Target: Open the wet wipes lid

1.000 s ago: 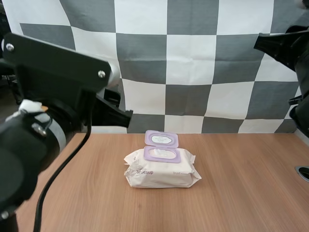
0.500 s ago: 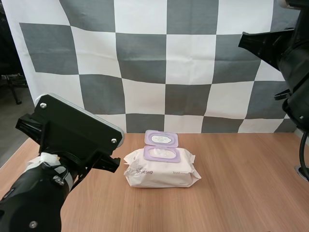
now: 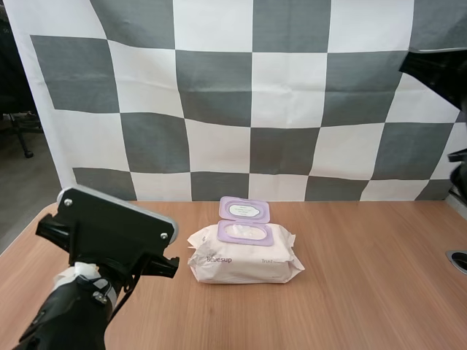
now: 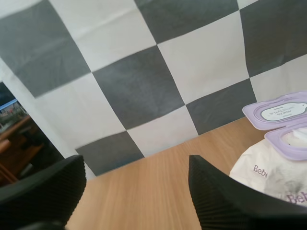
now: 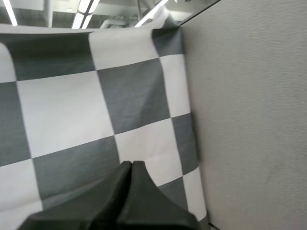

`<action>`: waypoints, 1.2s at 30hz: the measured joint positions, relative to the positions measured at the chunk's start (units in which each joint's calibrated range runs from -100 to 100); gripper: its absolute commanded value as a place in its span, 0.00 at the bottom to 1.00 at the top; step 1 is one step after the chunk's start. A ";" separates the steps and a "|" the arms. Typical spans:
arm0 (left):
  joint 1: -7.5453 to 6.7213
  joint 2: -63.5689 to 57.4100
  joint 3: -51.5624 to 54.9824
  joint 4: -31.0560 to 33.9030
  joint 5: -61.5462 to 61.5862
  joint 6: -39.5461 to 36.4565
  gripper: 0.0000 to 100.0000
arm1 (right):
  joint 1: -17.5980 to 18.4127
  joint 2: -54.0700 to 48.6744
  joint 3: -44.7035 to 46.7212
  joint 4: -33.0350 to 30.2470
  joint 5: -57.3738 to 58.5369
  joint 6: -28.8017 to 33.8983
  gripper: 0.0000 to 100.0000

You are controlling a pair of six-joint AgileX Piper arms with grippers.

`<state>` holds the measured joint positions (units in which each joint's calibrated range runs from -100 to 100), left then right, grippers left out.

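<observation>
Left end effector (image 4: 135, 165): open, ribbed fingers (image 4: 216, 196) standing well apart, nothing between them. Hangs low over near-left part of bench (image 3: 365, 292), to the left of wet wipes pack (image 3: 244, 261) and clear of it. From left wrist view, pack lying just beyond one finger, no contact. Lower and farther back toward near-left corner than half a second ago. A full second ago, much higher, looming over that whole side.

Right end effector (image 5: 131, 165): closed on nothing, fingers pressed together into one dark wedge. Held high at far right, well apart from pack. Drawn farther toward right edge than half a second ago, less of arm in high view.

Wet wipes pack: flat near middle of bench, printed side toward near edge. Purple lid (image 3: 244, 210) already open, tipped up and back from rear of purple opening frame (image 3: 244, 233), white label on its inner face. White wipe visible inside frame. Pack and lid in same place and same pose as in both earlier moments. Neither end effector touching either.
</observation>
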<state>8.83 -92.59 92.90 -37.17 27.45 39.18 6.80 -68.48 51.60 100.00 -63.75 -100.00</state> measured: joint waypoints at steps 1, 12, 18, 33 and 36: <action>-0.11 0.00 1.32 -0.93 -2.82 -1.56 1.00 | -0.71 -1.82 1.21 0.00 -0.18 0.00 0.00; -0.26 0.00 7.10 -3.20 -30.30 -13.25 1.00 | -3.34 -22.38 21.27 0.00 -0.18 0.00 0.00; -0.26 0.00 7.10 -1.41 -29.54 -14.17 1.00 | -4.64 -30.28 31.84 0.00 -0.18 0.00 0.00; -3.99 0.00 7.10 0.84 -17.33 -13.74 1.00 | -4.73 -31.52 48.33 0.00 -1.56 0.00 0.00; -6.44 -0.90 7.10 3.62 -11.01 -13.74 1.00 | -4.73 -31.52 48.33 -0.73 -2.52 0.00 0.00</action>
<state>2.39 -93.49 100.00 -33.55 16.44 25.44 2.07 -100.00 99.93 99.27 -66.27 -100.00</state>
